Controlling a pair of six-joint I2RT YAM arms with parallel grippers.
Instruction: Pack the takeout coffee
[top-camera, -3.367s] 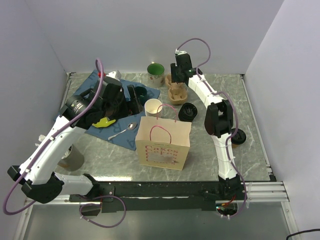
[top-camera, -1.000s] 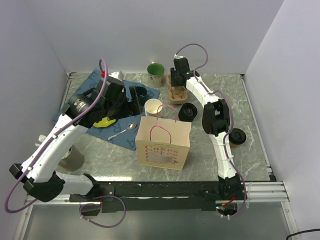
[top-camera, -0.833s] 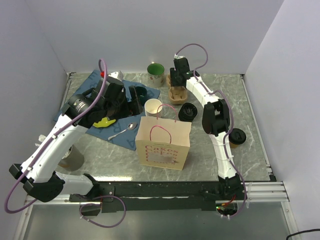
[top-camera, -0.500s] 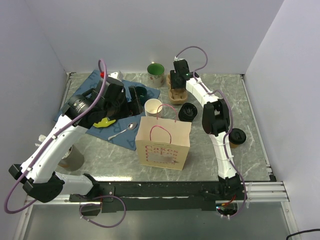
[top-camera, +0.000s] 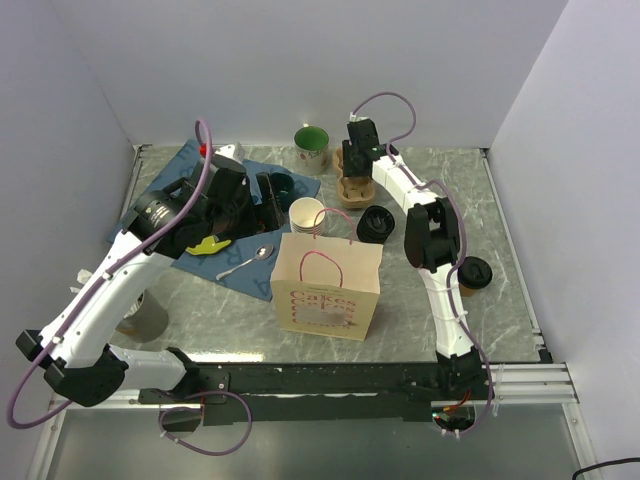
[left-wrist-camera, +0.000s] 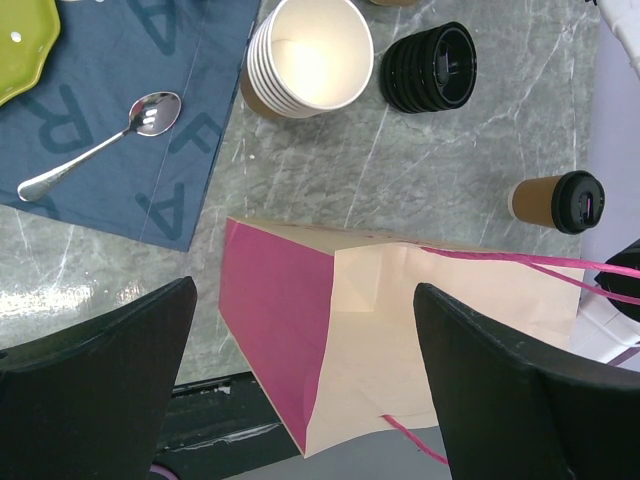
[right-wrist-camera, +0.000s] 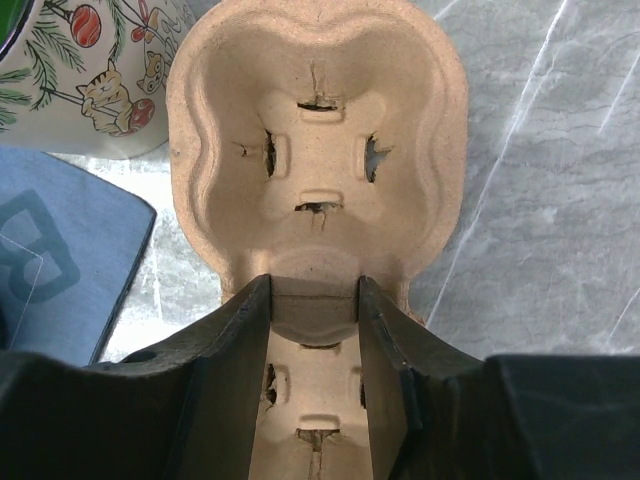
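Note:
The takeout coffee (top-camera: 473, 273), a brown paper cup with a black lid, stands on the table at the right, beside the right arm; the left wrist view shows the coffee (left-wrist-camera: 560, 201) past the bag. My right gripper (top-camera: 357, 172) is at the back, over a moulded cardboard cup carrier (top-camera: 351, 190). In the right wrist view the right gripper (right-wrist-camera: 314, 285) is shut on the middle ridge of the carrier (right-wrist-camera: 315, 150). My left gripper (top-camera: 264, 196) hovers open with nothing in it; from its wrist the left gripper (left-wrist-camera: 305, 290) looks down into an open paper bag (left-wrist-camera: 400, 340).
The paper bag (top-camera: 328, 285) stands upright at the table's centre front. Behind it are a stack of lidless paper cups (top-camera: 307, 213) and a stack of black lids (top-camera: 377, 223). A green-lined mug (top-camera: 311, 147) stands next to the carrier. A blue cloth (top-camera: 232, 262) holds a spoon (top-camera: 248, 260) and a green dish (top-camera: 208, 243).
The right gripper has shifted slightly over the carrier at the back. The left arm, the bag and the coffee have not moved.

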